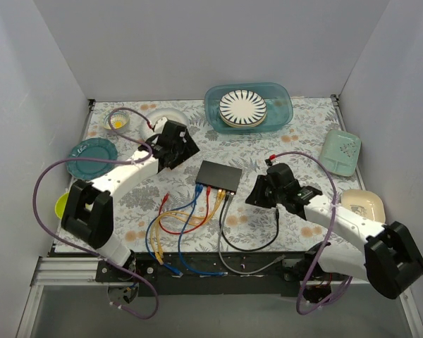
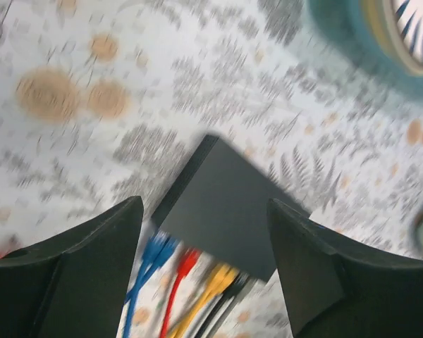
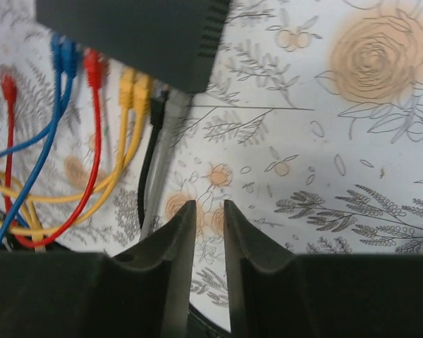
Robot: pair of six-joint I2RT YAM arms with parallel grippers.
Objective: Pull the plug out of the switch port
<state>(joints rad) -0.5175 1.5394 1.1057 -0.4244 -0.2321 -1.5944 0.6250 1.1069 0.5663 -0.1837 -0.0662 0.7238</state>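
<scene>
The switch [image 1: 219, 176] is a flat black box in the middle of the floral cloth. Blue [image 1: 199, 189], red [image 1: 208, 190], yellow [image 1: 218, 192], black and grey plugs sit in its near edge. My left gripper [image 1: 192, 149] hovers just behind and left of it, jaws wide open and empty. In the left wrist view the switch [image 2: 225, 201] lies between the spread fingers of that gripper [image 2: 204, 204]. My right gripper [image 1: 251, 196] is just right of the switch, low over the cloth. In the right wrist view that gripper [image 3: 207, 204] shows only a narrow gap and holds nothing, while the switch [image 3: 134, 32] is at the upper left.
A loose red plug [image 3: 8, 88] lies left of the cable bundle. A teal tub with striped plates [image 1: 248, 105] stands at the back. A teal plate [image 1: 92, 156] and a white bowl [image 1: 120, 121] are on the left. A green tray [image 1: 340, 151] and a beige bowl [image 1: 363, 204] are on the right.
</scene>
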